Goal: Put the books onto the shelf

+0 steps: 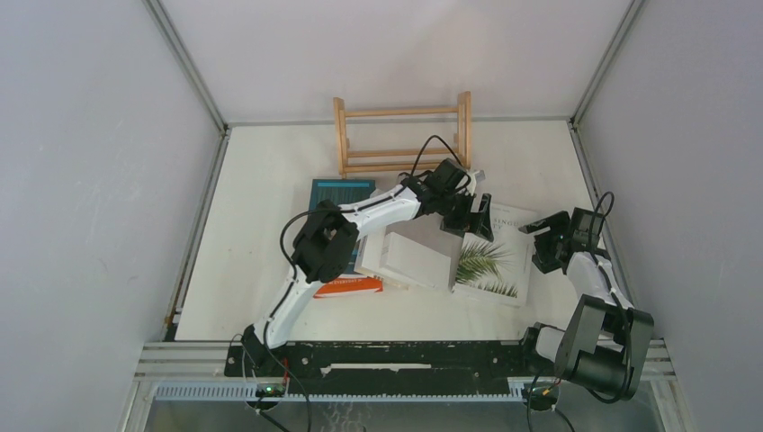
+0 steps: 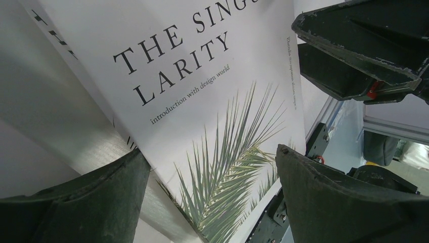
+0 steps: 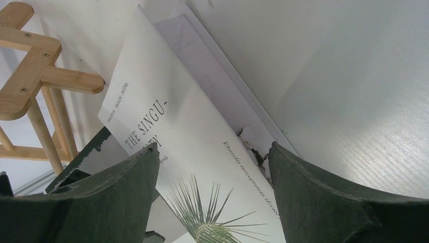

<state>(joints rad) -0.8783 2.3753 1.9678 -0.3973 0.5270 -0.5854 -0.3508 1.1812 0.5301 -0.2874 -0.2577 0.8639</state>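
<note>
The left gripper hangs with its jaws spread wide and nothing between them. In its wrist view the palm-leaf cover of the Singularity book fills the frame between and beyond the two fingers, so the jaws look lined up over the book's upper left part, not closed on it. The right gripper is also wide open and empty. It faces the same book from the right of the overhead frame, and in its wrist view the book's long edge runs diagonally between the open jaws. Both grippers seem aimed at this one book, probably so one can tip or steady it while the other takes an edge, since a book lying flat offers little to pinch.

The book lies right of centre on the table, its left side touching or just overlapping a white book. I cannot tell which. A teal book and an orange book lie further left, partly hidden under the left arm. The shelf stands empty at the top centre, near the left gripper, so no book has been placed yet.
</note>
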